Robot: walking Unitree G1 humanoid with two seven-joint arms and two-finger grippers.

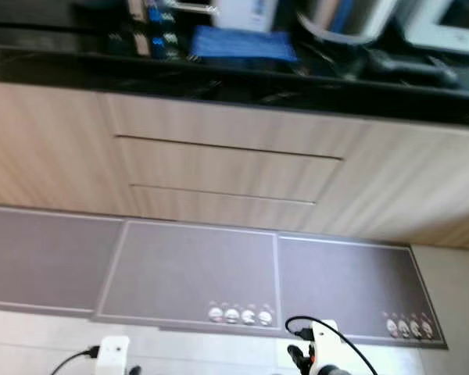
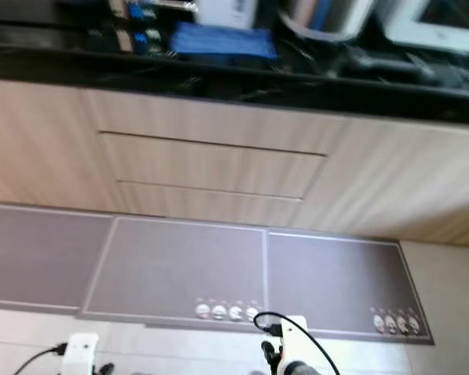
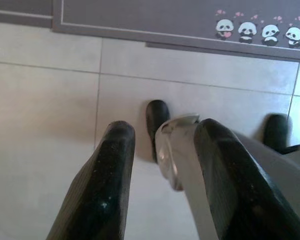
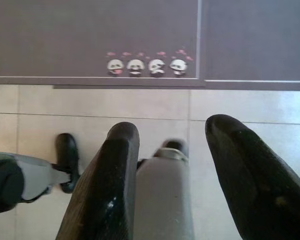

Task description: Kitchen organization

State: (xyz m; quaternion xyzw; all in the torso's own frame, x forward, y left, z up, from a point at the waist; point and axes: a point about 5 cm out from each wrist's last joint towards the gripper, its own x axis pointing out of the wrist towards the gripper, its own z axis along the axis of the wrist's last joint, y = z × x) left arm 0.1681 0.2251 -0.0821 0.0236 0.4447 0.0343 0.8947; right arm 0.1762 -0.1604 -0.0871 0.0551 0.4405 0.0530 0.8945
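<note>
Wood-front cabinet (image 1: 227, 168) with drawers spans ahead under black countertop (image 1: 47, 66). Grey panda mats (image 1: 195, 269) line floor along its base. Blue cloth (image 1: 242, 44) lies on countertop. Left gripper (image 3: 162, 145) and right gripper (image 4: 172, 145) hang over floor tiles (image 3: 45, 90), fingers parted, empty.

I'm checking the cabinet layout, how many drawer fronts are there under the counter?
3, stacked under the black countertop: top drawer, middle drawer, bottom drawer just above the grey floor mat. Plain panels flank them; more may lie outside the frame.
</note>
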